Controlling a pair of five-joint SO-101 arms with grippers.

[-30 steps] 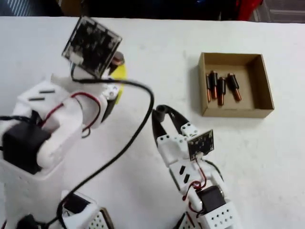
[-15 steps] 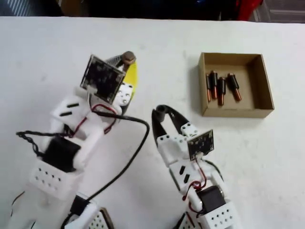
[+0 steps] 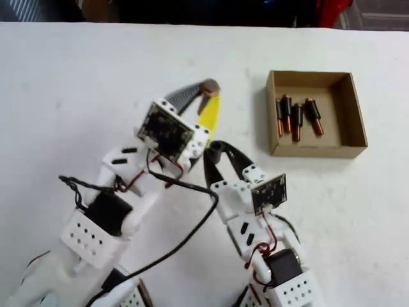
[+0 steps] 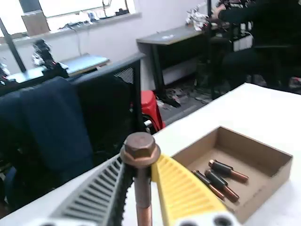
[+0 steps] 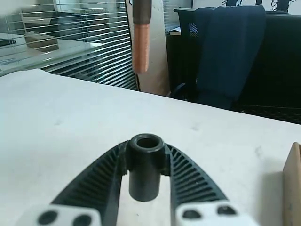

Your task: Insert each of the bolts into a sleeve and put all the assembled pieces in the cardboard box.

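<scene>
Since a second ago the left arm has swung across the tabletop [image 3: 77,70] from the far left and now carries its bolt [image 3: 208,87] close to the right arm. The left gripper [image 3: 206,94] has its grey and yellow fingers pinching the bolt just under the hex head, with the shank hanging down. The right gripper [image 3: 217,153] has stayed put, its black fingers clamped round the sleeve [image 3: 216,151], which stands upright with its bore open to the top.

In the right wrist view, the bolt's tip [image 5: 141,42] hangs well above the sleeve [image 5: 145,169] and not yet over the bore. To do this step well, the left arm should bring the tip squarely over the hole, keep the shank as upright as the sleeve, and descend slowly. A tilted entry would likely catch on the rim and push the sleeve askew in its grip.

Room is tight between the arms: the left arm's wrist sits just beside the right fingers, and its black cable [image 3: 185,236] loops down between both arms, where it could snag. The cardboard box [image 3: 313,151], holding four assembled pieces [image 3: 296,118], lies to the right, apart from both grippers. Open tabletop stretches beyond and to the left.
</scene>
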